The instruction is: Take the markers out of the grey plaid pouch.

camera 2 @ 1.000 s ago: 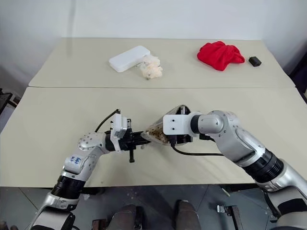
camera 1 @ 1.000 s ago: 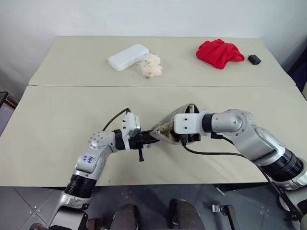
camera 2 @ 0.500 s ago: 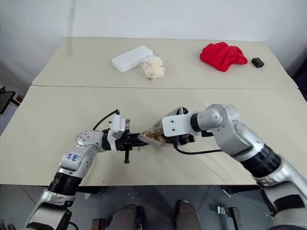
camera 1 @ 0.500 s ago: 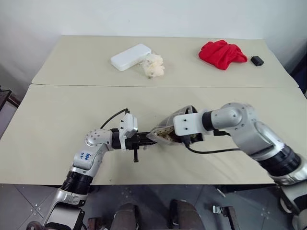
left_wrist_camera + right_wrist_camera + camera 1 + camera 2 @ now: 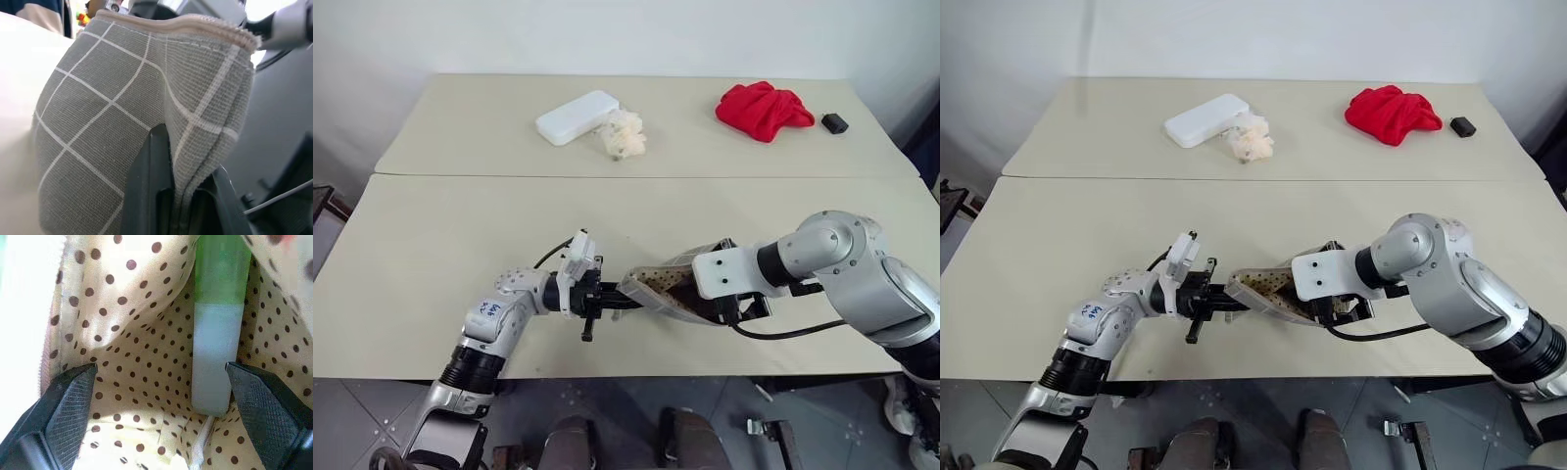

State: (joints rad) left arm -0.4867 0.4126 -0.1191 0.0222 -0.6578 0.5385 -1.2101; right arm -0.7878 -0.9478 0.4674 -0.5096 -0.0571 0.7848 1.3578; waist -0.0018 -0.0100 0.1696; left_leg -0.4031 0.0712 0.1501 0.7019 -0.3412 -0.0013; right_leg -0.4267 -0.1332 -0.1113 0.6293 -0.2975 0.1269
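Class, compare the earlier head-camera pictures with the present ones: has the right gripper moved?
Yes. The right gripper has shifted toward the table's near edge and to the robot's right, its jaws open inside the grey plaid pouch.

Two beige tables (image 5: 440, 245) stand edge to edge, the far one bearing a white box (image 5: 575, 117), cream wad (image 5: 625, 133), red cloth (image 5: 762, 108) and small black object (image 5: 833, 122).

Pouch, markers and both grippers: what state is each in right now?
grey plaid pouch: open, held off the table, dotted lining showing.
left gripper: shut on the pouch's end.
right gripper: open, inside the pouch mouth, fingers either side of the highlighter.
green highlighter: capped, lying inside the pouch, not gripped.
red cloth: crumpled on the far table.
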